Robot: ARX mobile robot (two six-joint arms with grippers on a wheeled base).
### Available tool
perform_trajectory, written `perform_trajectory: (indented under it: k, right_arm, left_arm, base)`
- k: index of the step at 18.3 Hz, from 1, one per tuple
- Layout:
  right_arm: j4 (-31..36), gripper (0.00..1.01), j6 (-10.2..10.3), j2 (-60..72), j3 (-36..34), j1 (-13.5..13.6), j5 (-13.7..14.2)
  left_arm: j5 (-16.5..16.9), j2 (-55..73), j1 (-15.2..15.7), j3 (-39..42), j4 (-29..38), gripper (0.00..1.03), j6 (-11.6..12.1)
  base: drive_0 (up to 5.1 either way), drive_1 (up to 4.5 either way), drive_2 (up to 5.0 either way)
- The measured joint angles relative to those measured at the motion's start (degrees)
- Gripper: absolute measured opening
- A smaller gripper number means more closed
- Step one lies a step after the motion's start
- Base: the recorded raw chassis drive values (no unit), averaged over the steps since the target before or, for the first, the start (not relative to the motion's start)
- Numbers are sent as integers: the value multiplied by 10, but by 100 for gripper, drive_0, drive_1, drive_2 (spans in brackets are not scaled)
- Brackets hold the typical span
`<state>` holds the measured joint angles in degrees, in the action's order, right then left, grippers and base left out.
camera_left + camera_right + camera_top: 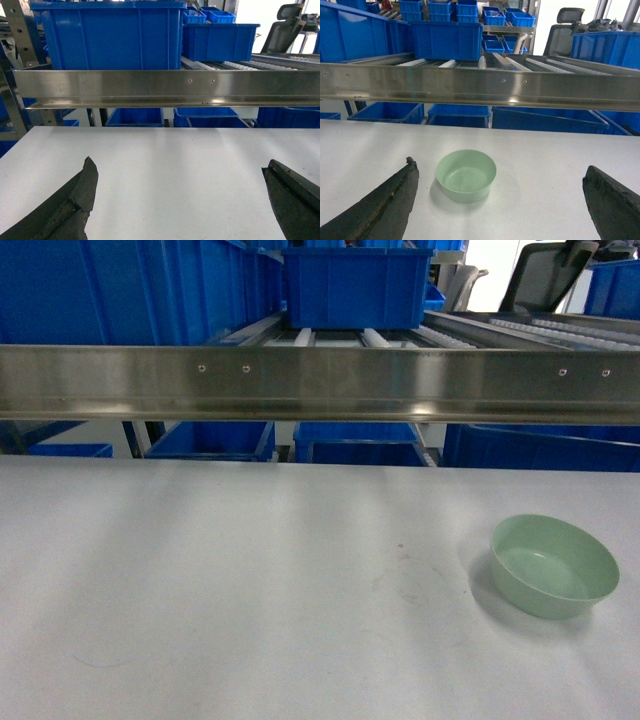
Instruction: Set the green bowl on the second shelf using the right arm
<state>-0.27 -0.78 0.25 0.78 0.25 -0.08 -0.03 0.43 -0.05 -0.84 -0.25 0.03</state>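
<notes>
While the right end effector hangs with jaws apart short of the green bowl near the table's right edge, straddle 1 rim wall before closing.

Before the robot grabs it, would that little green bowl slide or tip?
The green bowl looks like thin, smooth plastic, so probably light and stiff. Sitting upright on the smooth white table, it may slide if nudged. It looks empty and low with a wide mouth, so tipping seems unlikely, though a rim pinch might tilt it.

Smooth plastic green bowl; shiny steel second shelf.
</notes>
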Motion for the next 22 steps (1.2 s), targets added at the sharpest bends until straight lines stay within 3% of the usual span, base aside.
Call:
perform_trajectory:
  k: [16,22]
  right_arm:
    - [2,98,-1,0,0,0,0]
    - [57,98,-5,35,0,14,15]
  left_arm:
    - [0,0,0,0,0,98,0]
    - [0,0,0,0,0,98,0]
  base:
    - [0,0,0]
    - [0,0,0]
